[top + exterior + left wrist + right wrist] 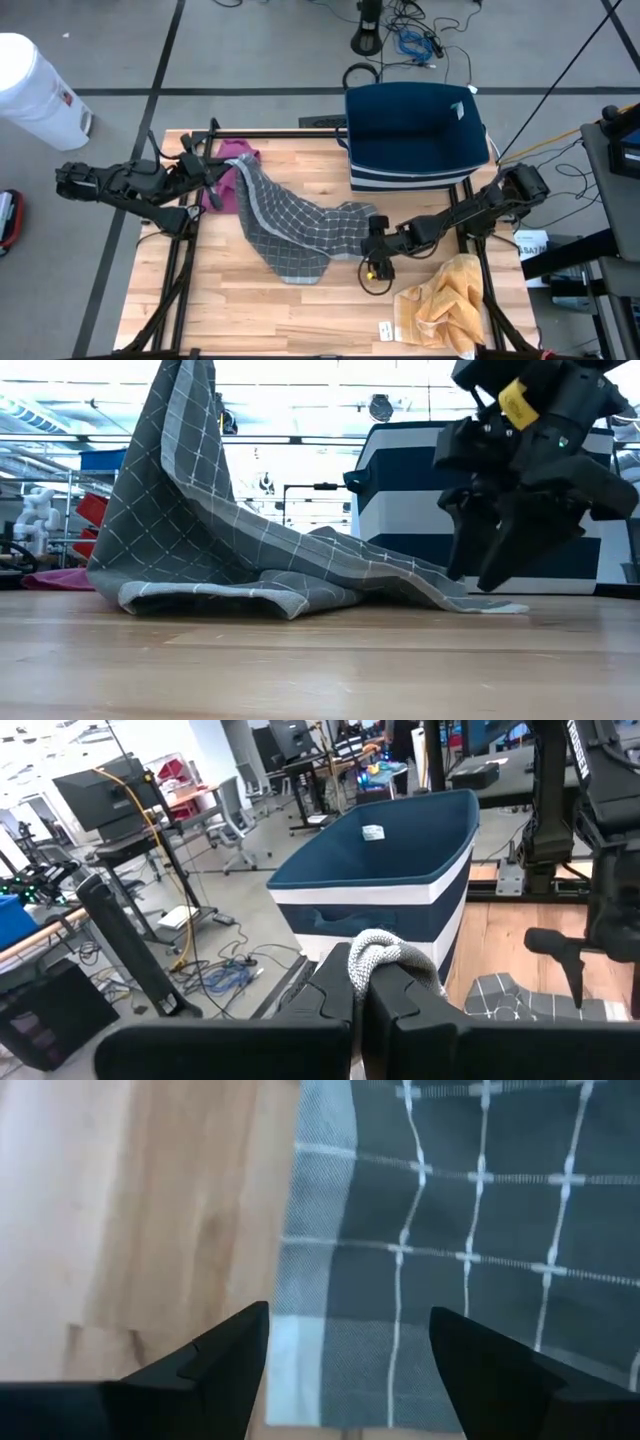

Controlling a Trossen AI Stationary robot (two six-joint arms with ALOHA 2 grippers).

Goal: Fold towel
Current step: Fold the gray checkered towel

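At the left edge of the wooden slatted table [300,310], the left gripper [222,172] is clamped shut on one corner of the grey windowpane-checked cloth towel [295,228], and holds that corner lifted above the surface. In the left wrist view a bunched knot of the cloth pokes out between the closed fingers [330,1000]. Just beside this gripper, a crumpled magenta cloth [232,170] lies partly under the raised fabric.

From the lifted corner the towel slopes down and to the right, its lower part spread in loose wrinkles across the middle of the table. In the low view it rises like a tent on the left and flattens to a thin edge on the right.

At that right-hand edge the right gripper [374,252] hangs with its jaws spread apart and holds nothing. In its own wrist view a pale-bordered corner of the towel lies on the wood directly between the fingers.

Behind stands a navy fabric bin with white stripes [415,135]; a crumpled yellow-orange towel [447,300] lies at the table's front right.

No fold looks made yet. The task seems to be at an early stage: one corner is secured, the second is not yet grasped, and the folding itself is left to do.
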